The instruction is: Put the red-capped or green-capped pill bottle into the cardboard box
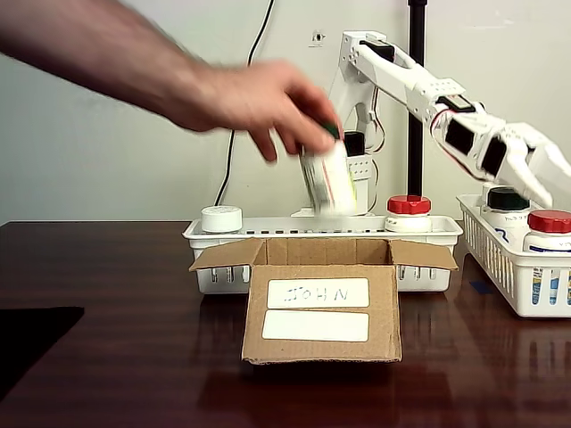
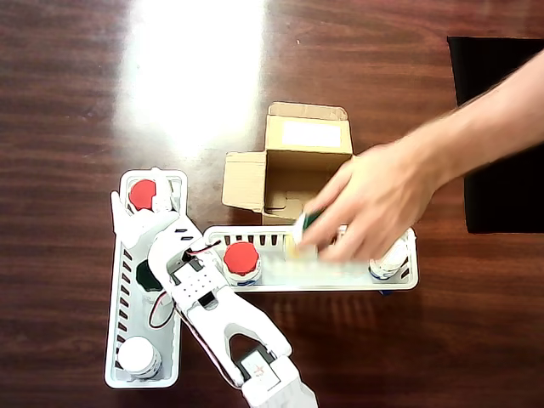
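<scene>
Fixed view: gripper (image 1: 544,178) hangs at right over a white basket (image 1: 500,259), fingers open. Left of it, a person's hand (image 1: 259,102) holds a blurred bottle (image 1: 328,178) above the open cardboard box (image 1: 321,316).

Overhead view: gripper (image 2: 136,223) sits over the left basket (image 2: 115,340); the hand (image 2: 374,204) holds the green-capped bottle (image 2: 308,225) at the box's (image 2: 289,170) edge.

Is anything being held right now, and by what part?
A person's hand holds a green-capped bottle by its cap end, above the long basket. The gripper holds nothing.
</scene>
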Robot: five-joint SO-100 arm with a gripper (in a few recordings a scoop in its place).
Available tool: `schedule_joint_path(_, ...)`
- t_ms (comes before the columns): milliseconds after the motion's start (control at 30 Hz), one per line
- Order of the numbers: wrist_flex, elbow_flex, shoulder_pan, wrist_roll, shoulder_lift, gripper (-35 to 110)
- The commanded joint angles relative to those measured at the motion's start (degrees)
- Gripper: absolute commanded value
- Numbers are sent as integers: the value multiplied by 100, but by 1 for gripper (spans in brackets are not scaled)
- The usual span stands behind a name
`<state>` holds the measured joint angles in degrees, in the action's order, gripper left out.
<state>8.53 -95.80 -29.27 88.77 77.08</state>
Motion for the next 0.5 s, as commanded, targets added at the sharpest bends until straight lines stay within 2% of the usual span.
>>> schedule_joint_path(0,369,9,44,167,62,61)
schedule_joint_path(467,738,-185,167,281,-202,58)
